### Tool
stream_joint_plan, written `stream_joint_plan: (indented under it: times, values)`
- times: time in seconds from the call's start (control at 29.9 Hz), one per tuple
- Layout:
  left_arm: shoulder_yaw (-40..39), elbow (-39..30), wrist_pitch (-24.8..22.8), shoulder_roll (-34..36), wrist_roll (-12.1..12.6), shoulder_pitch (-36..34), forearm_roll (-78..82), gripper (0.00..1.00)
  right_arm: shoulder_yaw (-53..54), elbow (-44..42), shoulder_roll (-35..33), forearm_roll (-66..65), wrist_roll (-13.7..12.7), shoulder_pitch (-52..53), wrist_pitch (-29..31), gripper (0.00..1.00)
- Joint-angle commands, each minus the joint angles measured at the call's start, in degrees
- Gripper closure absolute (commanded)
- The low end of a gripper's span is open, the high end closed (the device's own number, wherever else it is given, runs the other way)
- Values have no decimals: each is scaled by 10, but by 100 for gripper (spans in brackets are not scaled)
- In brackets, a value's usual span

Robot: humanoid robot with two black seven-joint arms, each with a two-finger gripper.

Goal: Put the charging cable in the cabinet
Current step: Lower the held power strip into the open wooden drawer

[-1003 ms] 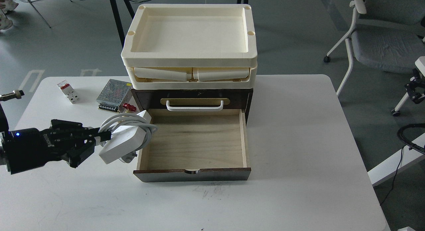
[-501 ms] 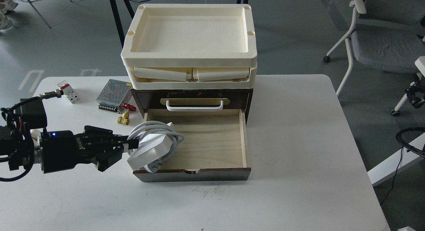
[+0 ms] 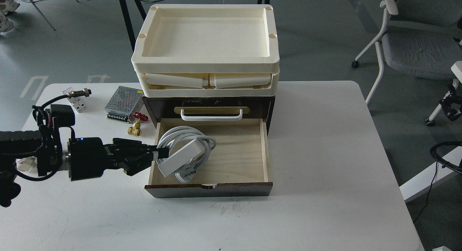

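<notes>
The charging cable point(image 3: 182, 155), a flat white power strip with a white cord looped around it, hangs tilted over the left part of the open drawer. My left gripper point(image 3: 159, 152) comes in from the left and is shut on the strip's left end, at the drawer's left wall. The cabinet point(image 3: 208, 108) is dark brown with a white bar handle and brass plate. Its lower drawer point(image 3: 231, 153) is pulled out and shows a pale wood floor. My right gripper is out of view.
Cream plastic trays point(image 3: 206, 45) are stacked on the cabinet. Left of it on the white table point(image 3: 325, 153) lie a perforated metal power supply box point(image 3: 124, 102), a small white-and-red breaker point(image 3: 77, 103) partly behind my arm, and a small brass valve with a red handle point(image 3: 136, 124).
My left gripper has carried the charging cable to the right, from beside the drawer's left wall to over the drawer's interior. The cable now tilts more on edge.
</notes>
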Motion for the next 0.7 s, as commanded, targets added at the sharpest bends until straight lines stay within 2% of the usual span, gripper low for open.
stream_joint_plan:
  times: [0.0,0.27,0.67]
  values:
    - [1,7,-5,-6,0,6,-9,100,0,0,0,1,0,-3,0,0]
    - [4,22,-9,-7,0,6,-10,100,0,0,0,0,0,-10,0,0]
    - [1,26,-55,-32,0,0,-19,100,1,-1,0,1,0,-14,0,0]
